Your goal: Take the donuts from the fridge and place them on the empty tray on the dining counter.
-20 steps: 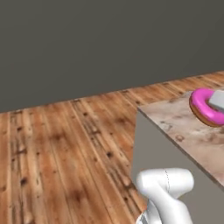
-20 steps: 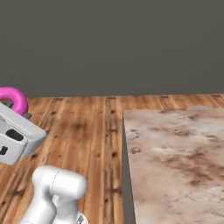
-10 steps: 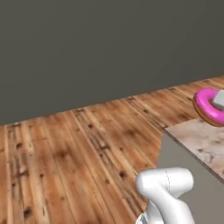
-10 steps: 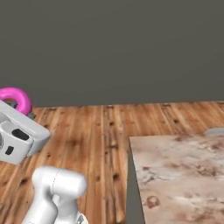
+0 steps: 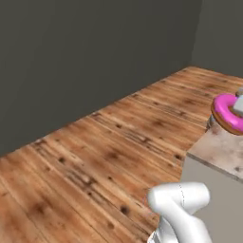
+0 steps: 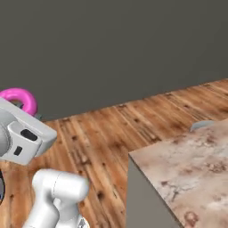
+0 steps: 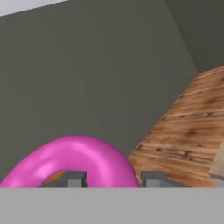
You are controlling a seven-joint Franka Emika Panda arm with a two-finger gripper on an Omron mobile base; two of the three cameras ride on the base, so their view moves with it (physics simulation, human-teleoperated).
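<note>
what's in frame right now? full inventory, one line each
pink-iced ring donut: one, bright pink with a tan rim, held in the gripper, raised near the counter's edge
mottled beige-brown marble counter: one, beige-brown top over grey sides, lower right of both base views
grey object: one, small, at the counter's far edge; too little shows to say what
wood plank floor: brown, between counter and wall
dark grey wall: plain, behind the floor
white arm: one, bottom of both base views
gripper: one; dark fingers closed on the donut
</note>
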